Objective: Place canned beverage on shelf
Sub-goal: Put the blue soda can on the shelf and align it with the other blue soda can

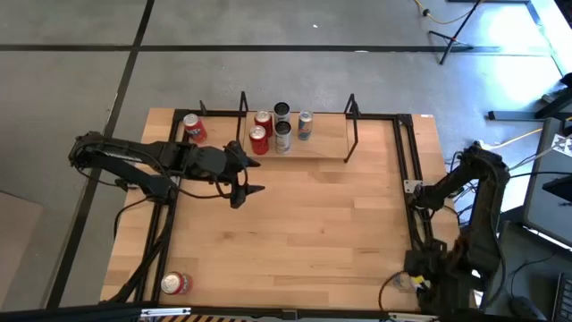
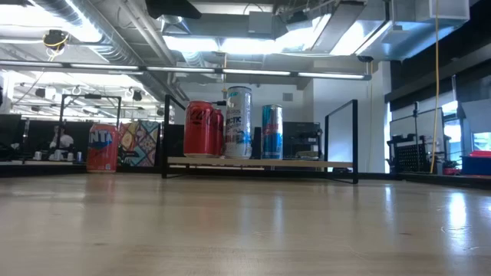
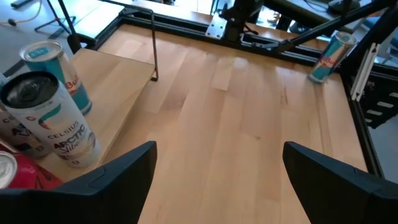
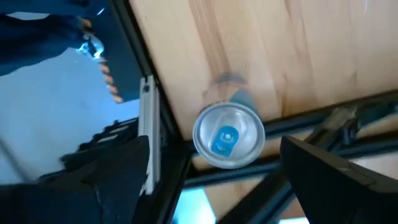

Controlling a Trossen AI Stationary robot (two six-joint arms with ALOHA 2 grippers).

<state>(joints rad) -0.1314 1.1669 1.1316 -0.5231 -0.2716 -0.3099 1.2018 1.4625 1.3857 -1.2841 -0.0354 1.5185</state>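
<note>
Now the left claw (image 1: 252,182) hangs open, empty, near the shelf (image 1: 322,141) and its cans (image 1: 272,131)

Left arm (image 1: 143,161): showing matte black jointed links, thin black cable trailing alongside | Left gripper (image 1: 248,179): showing two black wedge fingers with flat inner faces | Right arm (image 1: 474,192): showing black links, dark cable loops, yellow detail near base | Right gripper (image 4: 217,180): showing two black angular fingers

white can (image 3: 53,121) on the shelf (image 3: 118,81) reading "CELSIUS" and "ARCTIC", neighbouring slim teal can (image 3: 59,71) showing partial "Bu"
</note>
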